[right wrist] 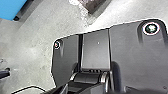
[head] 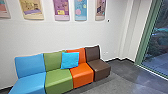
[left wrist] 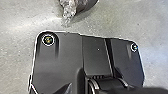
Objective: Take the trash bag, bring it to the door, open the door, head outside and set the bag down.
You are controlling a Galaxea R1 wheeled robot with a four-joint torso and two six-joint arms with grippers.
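What worries me most is the trash bag (left wrist: 70,9). I take it to be the crinkled, see-through plastic with something dark brown to it, near me and just beyond my own dark plate (left wrist: 68,55), with grey floor (left wrist: 17,40) beneath. I can't tell whether it hangs from me or rests on that floor. If it hangs by a thin pinch of plastic, a jerk of the base could let it slip or tear, and a quick turn could swing it against the plate. If it rests on the floor, driving forward might push or snag it.

The seats are a hazard too. The blue seat (head: 28,66) also shows close by in my right wrist view, so a wide swing on that side could knock its corner. Ahead and to my right stands tall glass (head: 158,45) in a green frame (head: 147,32). I see no handle on it, so I could mistake a fixed pane for the door and bump it.

Both arms seem drawn in over my base, wrists aimed down at the floor. Whether my left claw and my right claw are spread, closed or gripping plastic, I can't tell from here.
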